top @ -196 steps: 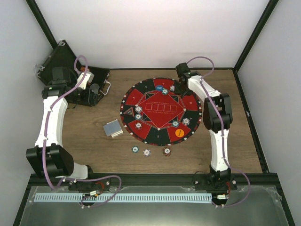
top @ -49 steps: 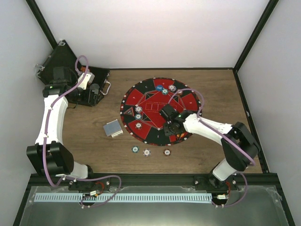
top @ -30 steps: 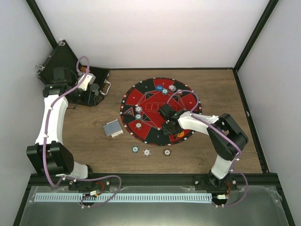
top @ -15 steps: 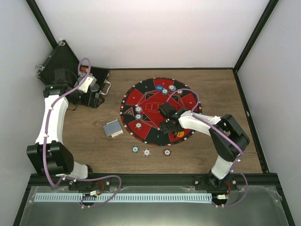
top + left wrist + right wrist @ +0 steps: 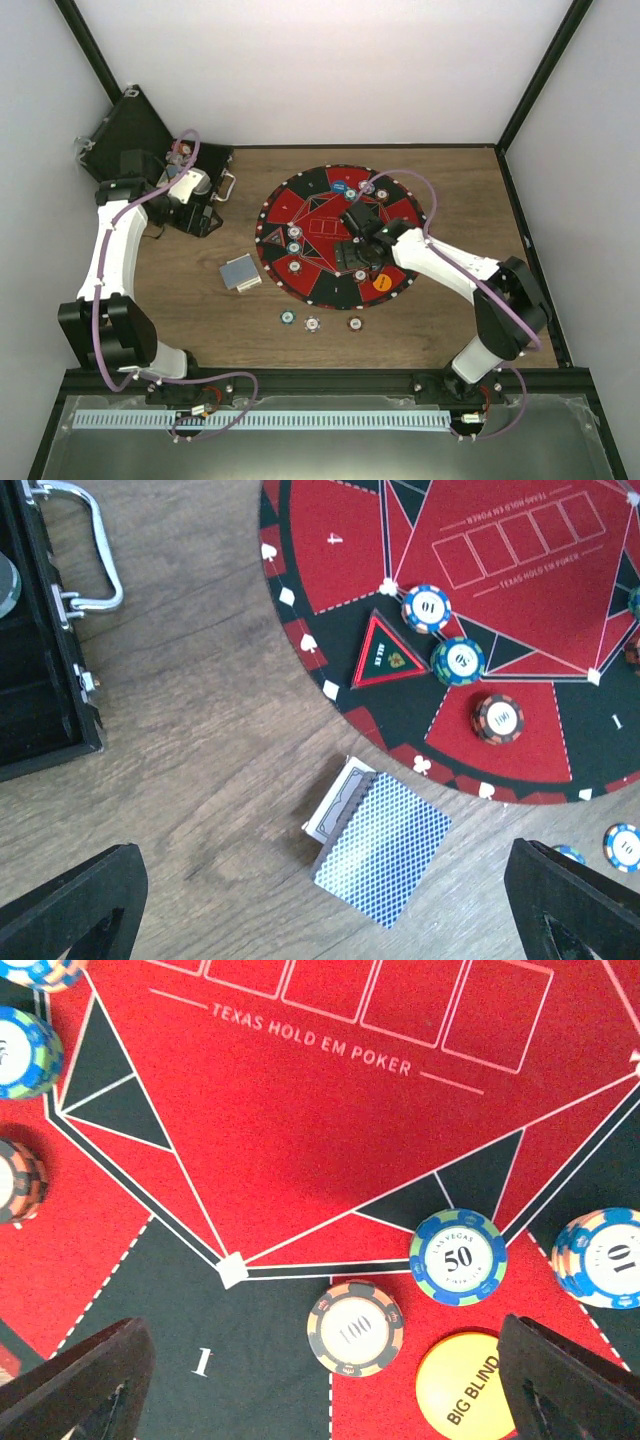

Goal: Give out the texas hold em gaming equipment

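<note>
Our right pincer (image 5: 320, 1400) hangs spread and empty over the mat (image 5: 330, 1130). Below it the 100 chip (image 5: 355, 1327) lies free by the wedge marked 1, near the 50 chip (image 5: 458, 1256) and orange Big Blind button (image 5: 470, 1385); we take it for that seat's stake. Our left pincer (image 5: 322, 910), also spread, hovers above the card deck (image 5: 380, 845) on the worktop (image 5: 200, 730).

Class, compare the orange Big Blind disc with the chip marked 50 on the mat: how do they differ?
The Big Blind disc is plain orange; the 50 chip is blue with green edge stripes. The disc carries words, the chip a number on a white centre. Both are round and lie flat on the mat.
</note>
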Robot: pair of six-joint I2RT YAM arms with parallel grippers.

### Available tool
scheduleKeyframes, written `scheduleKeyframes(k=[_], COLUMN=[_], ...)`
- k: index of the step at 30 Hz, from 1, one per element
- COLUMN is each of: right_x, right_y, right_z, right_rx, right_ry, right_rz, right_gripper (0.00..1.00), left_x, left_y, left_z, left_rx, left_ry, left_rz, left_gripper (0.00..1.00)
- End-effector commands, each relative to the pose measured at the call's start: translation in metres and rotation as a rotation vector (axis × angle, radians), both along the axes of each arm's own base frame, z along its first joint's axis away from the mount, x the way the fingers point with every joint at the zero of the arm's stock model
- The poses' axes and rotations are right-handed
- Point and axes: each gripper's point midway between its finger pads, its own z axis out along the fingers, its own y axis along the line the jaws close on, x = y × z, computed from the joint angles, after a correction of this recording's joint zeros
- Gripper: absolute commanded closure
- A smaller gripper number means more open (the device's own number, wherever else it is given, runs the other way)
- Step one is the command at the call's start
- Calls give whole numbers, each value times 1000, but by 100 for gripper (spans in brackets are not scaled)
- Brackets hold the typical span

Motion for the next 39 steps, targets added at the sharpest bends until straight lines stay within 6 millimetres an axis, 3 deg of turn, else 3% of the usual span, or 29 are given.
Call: scheduleKeyframes(k=[1,12,19,29,39], right_x=[8,8,6,1,-6], right_y=[0,5,14,18,16], right_z=[34,56,58,61,66], right_rx=[26,65,103,135,154], right_ry=[-64,-93,-84,-72,-71], right_rz=[3,29,58,75,92], right_gripper=[3,0,0,0,0], left_x=[-10,-25,-48,-69,-70], left_y=[0,0,-5,-40,-38], left_z=[-12,-24,-54,-111,-138], left_rx=[34,97,209,445,583], left_ry=[35,78,127,144,153], left_rz=[-51,-129,-219,-385,-466], left_gripper=[0,0,0,0,0])
